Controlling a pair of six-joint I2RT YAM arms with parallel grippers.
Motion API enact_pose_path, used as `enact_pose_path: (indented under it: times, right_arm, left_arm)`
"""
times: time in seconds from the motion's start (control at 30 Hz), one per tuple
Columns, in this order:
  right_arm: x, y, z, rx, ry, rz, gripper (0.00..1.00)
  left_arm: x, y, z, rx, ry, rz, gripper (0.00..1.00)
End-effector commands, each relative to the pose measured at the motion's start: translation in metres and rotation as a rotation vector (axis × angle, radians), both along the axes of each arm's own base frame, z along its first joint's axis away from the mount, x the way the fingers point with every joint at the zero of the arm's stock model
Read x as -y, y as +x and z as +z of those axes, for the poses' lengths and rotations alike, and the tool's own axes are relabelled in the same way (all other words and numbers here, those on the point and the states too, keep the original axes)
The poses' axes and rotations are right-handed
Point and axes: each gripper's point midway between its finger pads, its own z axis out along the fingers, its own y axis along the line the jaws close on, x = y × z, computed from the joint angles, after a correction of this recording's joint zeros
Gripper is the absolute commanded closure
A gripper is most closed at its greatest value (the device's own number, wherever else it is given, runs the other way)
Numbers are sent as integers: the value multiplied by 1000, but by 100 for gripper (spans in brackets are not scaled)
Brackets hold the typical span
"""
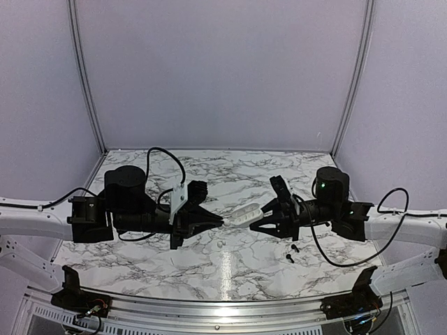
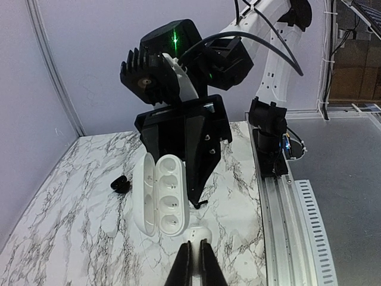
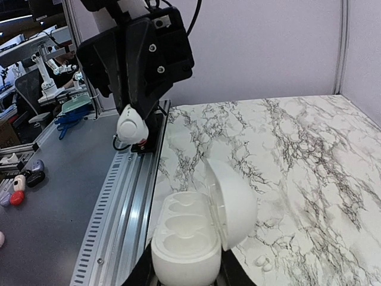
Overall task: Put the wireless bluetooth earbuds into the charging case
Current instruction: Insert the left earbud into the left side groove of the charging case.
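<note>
Insertion step: left gripper [image 1: 211,222] pinched fully shut on white earbud [image 3: 132,126], just beside open charging case [image 1: 244,214], which partly closed right gripper [image 1: 269,222] clamps above table [image 1: 140,258]. Next move needs stem aligned over empty well, then release. Right wrist view shows held bud plainly and loose white earbud [image 3: 262,261]. Left wrist view shows wells face-on and black earbud [image 2: 121,185].
</note>
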Motion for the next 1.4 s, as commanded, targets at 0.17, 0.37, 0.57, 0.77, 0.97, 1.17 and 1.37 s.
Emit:
enact_pose_path:
  times: [0.17,0.37,0.57,0.77,0.97,1.17,1.37]
  right_arm:
    - [-11,-2,16,31,23,21,100]
    - [-12,-2,18,28,24,21,100]
    - [-13,-3,20,26,26,27,100]
    - [-14,-3,21,27,27,32,100]
    - [-16,-4,18,24,18,38,100]
    - [-17,-4,19,28,16,41,100]
    - [-15,-5,21,37,28,33,100]
  left_arm:
    - [15,13,14,28,-17,62,100]
    - [22,15,9,23,-2,73,100]
    - [25,20,6,20,9,95,100]
    - [28,22,2,16,23,102,100]
    - [33,25,-1,12,36,105,100]
    - [36,23,-8,7,72,85,100]
    - [33,22,-16,3,108,82,100]
